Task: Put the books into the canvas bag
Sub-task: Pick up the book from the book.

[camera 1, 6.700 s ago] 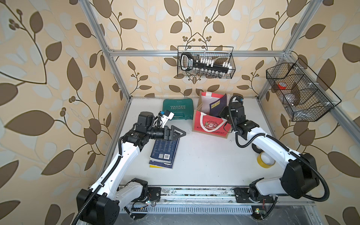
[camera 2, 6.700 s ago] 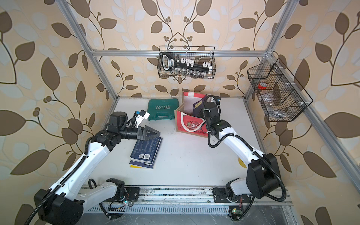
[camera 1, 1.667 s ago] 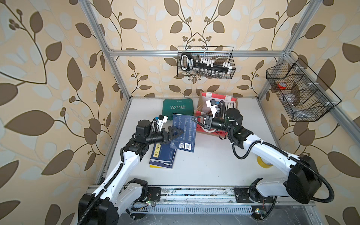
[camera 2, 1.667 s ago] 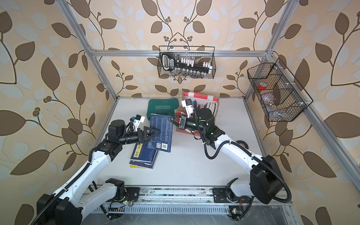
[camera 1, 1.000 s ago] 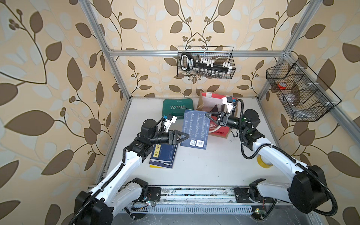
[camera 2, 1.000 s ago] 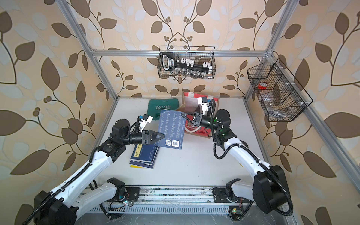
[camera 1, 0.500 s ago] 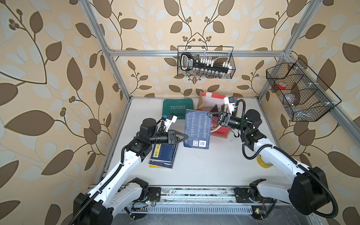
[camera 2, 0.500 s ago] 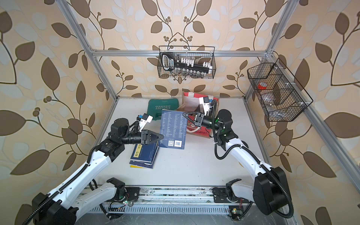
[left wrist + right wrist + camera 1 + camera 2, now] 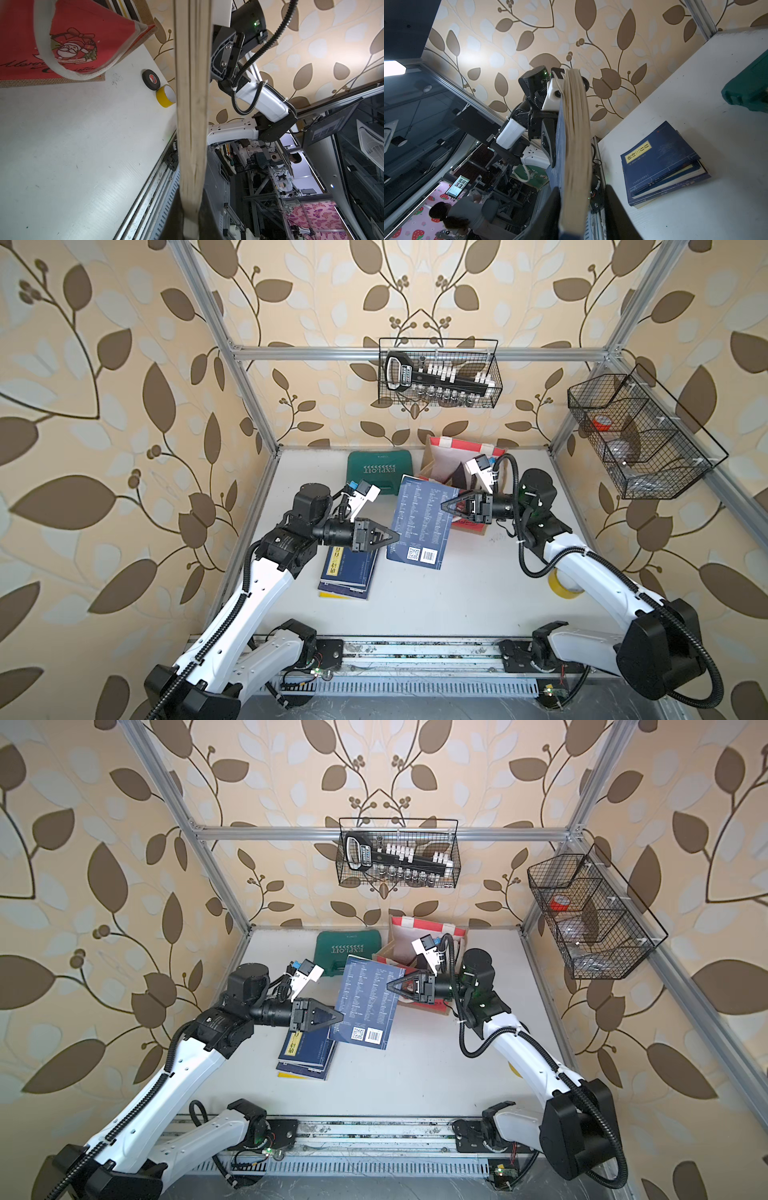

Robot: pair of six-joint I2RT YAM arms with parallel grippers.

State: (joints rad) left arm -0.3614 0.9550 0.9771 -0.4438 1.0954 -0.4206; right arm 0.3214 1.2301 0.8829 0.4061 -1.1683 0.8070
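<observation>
A dark navy book [image 9: 422, 526] [image 9: 368, 1002] hangs upright above the table between both arms. My left gripper [image 9: 397, 536] [image 9: 341, 1017] is shut on its left edge; in the left wrist view the page edges [image 9: 192, 104] run out from the gripper [image 9: 191, 199]. My right gripper [image 9: 442, 508] [image 9: 388, 986] [image 9: 582, 193] straddles the opposite edge [image 9: 576, 135], open, with one finger clear of the pages. The canvas bag [image 9: 440, 460] [image 9: 415, 925] [image 9: 68, 41] stands open behind the right gripper. A small stack of books [image 9: 347, 572] [image 9: 307, 1052] [image 9: 662, 162] lies under the left gripper.
A green tool case [image 9: 380, 468] [image 9: 749, 89] lies left of the bag. A yellow tape roll [image 9: 561, 585] [image 9: 166, 97] and a black one [image 9: 151, 79] sit by the right arm. Wire baskets [image 9: 438, 373] [image 9: 640, 435] hang on the back and right walls.
My left gripper has closed on the book's left edge. My right gripper, shut on the book before, has parted its jaws. The book has hardly moved.
</observation>
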